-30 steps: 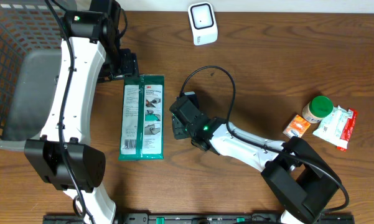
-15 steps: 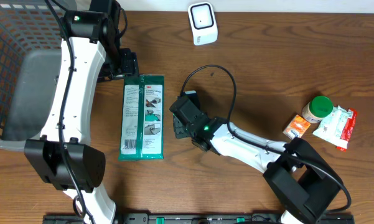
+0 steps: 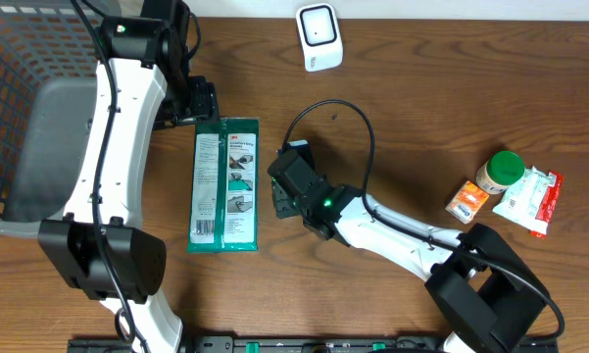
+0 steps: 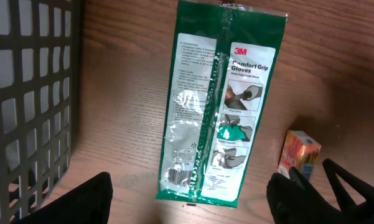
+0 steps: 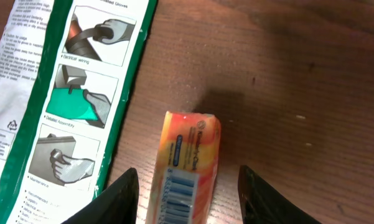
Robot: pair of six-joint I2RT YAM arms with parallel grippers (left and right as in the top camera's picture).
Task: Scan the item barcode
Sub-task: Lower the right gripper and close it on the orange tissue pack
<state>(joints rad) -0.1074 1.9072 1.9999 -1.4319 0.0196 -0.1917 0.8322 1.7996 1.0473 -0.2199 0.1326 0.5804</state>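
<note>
On desk, glove pkt flat. L jaws above pkt, wide open. Scanner well beyond pkt's 3M end. Orange box just R of pkt, between R jaws; grip unclear. Likely light, stiff card: pinch long sides, barcode clear.

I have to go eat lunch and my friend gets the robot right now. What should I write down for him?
Left gripper: open and empty, up above the green glove packet, next to the basket.
Right gripper: open, one finger on each side of the small orange box, with gaps, so no grip yet.
Box: on the table right beside the packet, barcode facing up.
Scanner: white, at the far edge, nothing in front of it.
Done: right gripper lined up on the box.
Left: close on it, lift it, show the barcode to the scanner.
</note>
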